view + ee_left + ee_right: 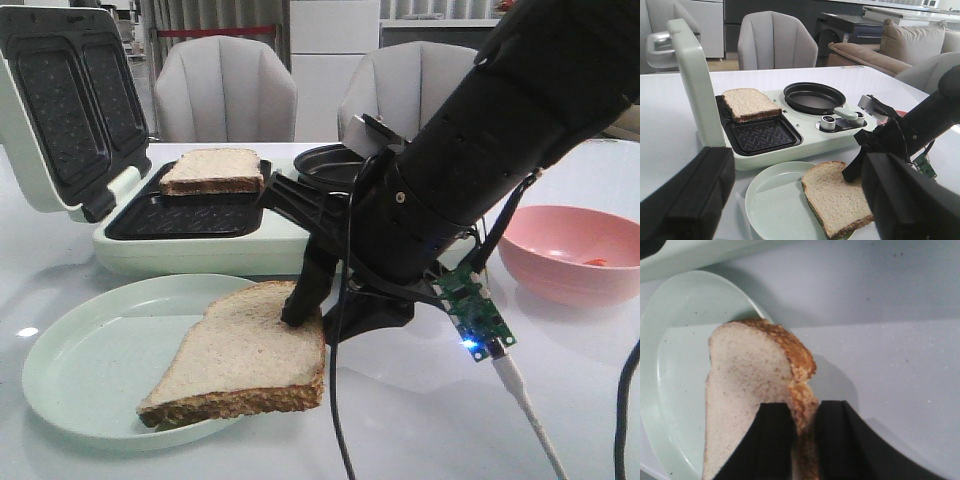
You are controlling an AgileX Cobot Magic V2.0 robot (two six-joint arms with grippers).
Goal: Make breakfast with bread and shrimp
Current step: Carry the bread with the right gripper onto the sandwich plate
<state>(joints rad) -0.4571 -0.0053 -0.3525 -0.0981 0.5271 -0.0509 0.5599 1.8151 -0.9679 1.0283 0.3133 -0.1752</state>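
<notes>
While the right claw (300,308) is about to pinch the crust edge of one bread slice (240,350), its two dark fingers (774,440) closing on either side of that edge, the slice lies with its long axis running from about seven o'clock to one o'clock in the front view, its rounded top toward one o'clock. It sits partly on the pale green plate (90,370), overhanging the rim at the plate's three o'clock side, above the table (420,420). A second slice (212,170) rests flat in the far tray of the open sandwich maker (200,240). At three o'clock, a pink bowl (570,265) holds a small orange shrimp (597,262). Seen only in its own wrist camera, the left claw (800,200) hangs spread wide, holding nothing.
</notes>
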